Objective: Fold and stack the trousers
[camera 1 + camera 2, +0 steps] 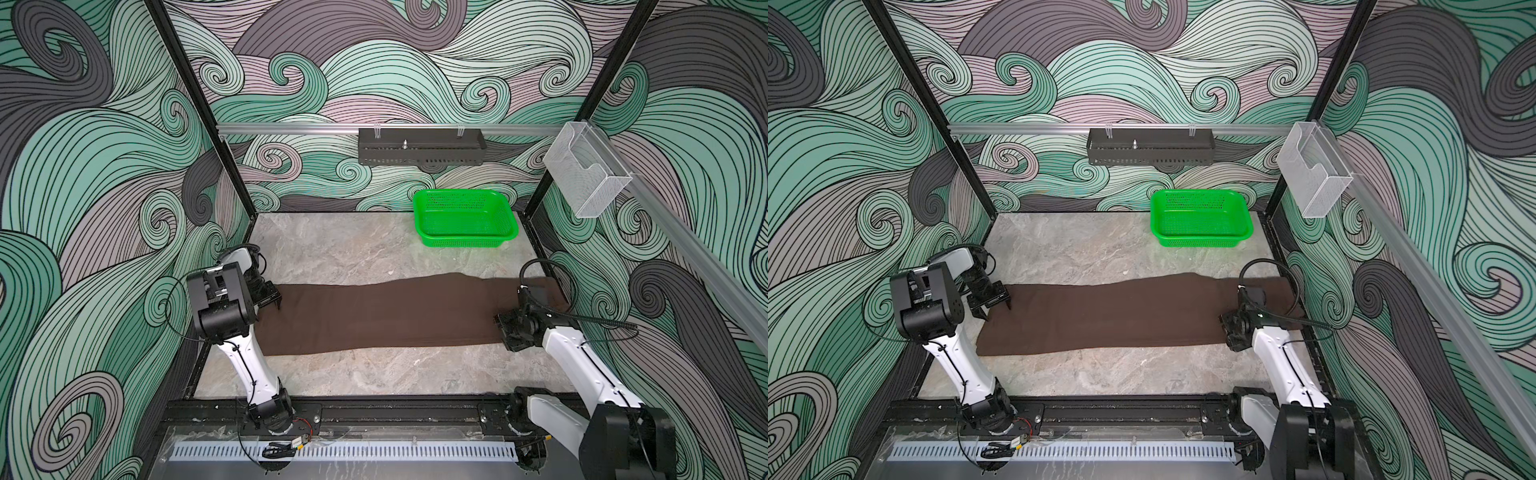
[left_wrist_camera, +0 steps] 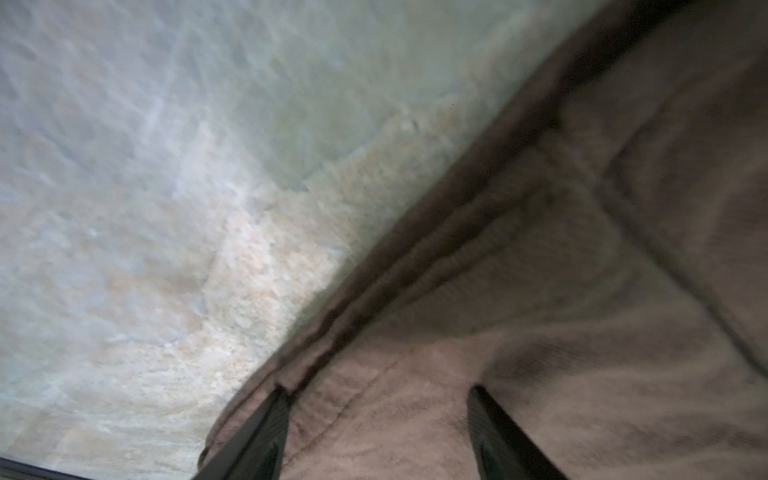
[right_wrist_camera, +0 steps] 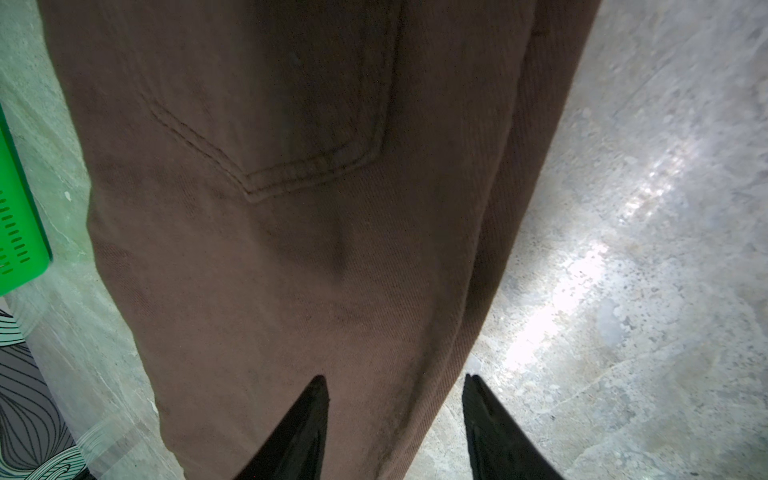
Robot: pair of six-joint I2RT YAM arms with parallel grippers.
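We see the trousers (image 1: pixel 382 316) lying flat across the counter (image 1: pixel 332 249) as one long brown strip, with the hems to the left and the pocketed seat to the right. Our left gripper (image 1: pixel 995 309) stands spread over the hem end, pinching nothing. Our right gripper (image 3: pixel 392 378) is spread too, straddling the trousers' near edge by the seat. The green basket (image 1: pixel 465 220) sits well apart at the back.

The trousers (image 1: pixel 374 316) lie across the table (image 1: pixel 332 249), the basket (image 1: pixel 461 241) behind them toward the right.
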